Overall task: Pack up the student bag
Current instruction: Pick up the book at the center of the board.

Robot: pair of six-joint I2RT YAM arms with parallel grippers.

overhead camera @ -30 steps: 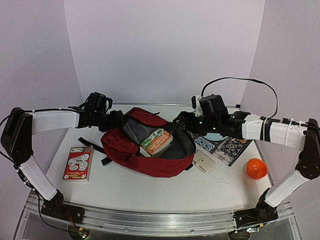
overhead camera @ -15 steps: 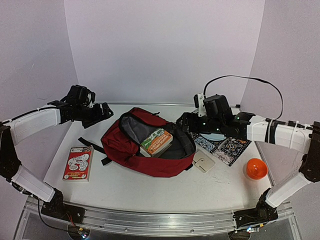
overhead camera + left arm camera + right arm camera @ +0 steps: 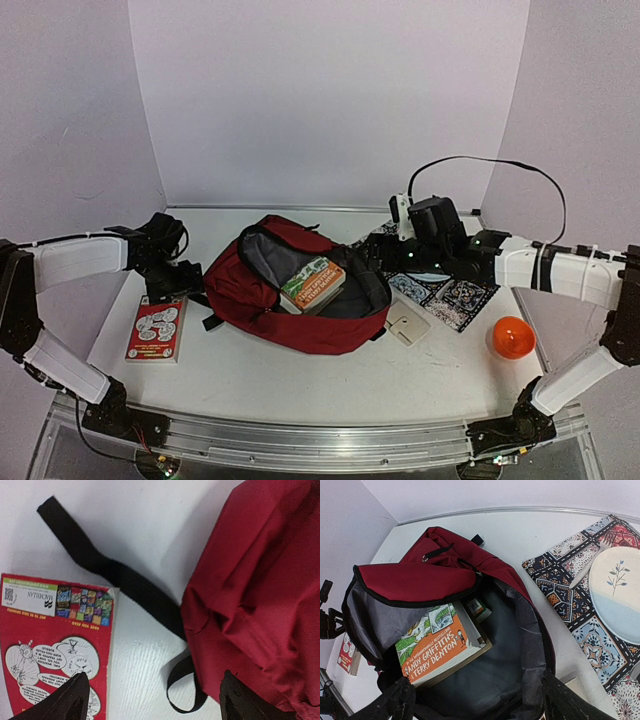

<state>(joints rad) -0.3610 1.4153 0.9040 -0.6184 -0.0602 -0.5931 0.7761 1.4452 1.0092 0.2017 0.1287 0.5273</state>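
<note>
Student bag (image 3: 300,335) unzipped, orange book (image 3: 437,647) inside

**Left arm** (image 3: 85,255) and **right arm** (image 3: 555,270): white, box-shaped links joined by rounded black joint housings. Each has a lower white link that ends in a black base: left base (image 3: 105,405), right base (image 3: 510,432).

**Left gripper** (image 3: 160,702) and **right gripper** (image 3: 480,705): matt black, each with two blunt, tapering fingers (image 3: 75,700).

**Right wrist:** a bulky black housing (image 3: 435,215) carries a small white block (image 3: 402,207) and small green lights (image 3: 413,252).

**Wiring:** a black cable (image 3: 480,157) loops from the housing to the right arm's white link, which bears dark bands (image 3: 540,262). A thin black wire (image 3: 85,236) lies along the left arm's white link.
</note>
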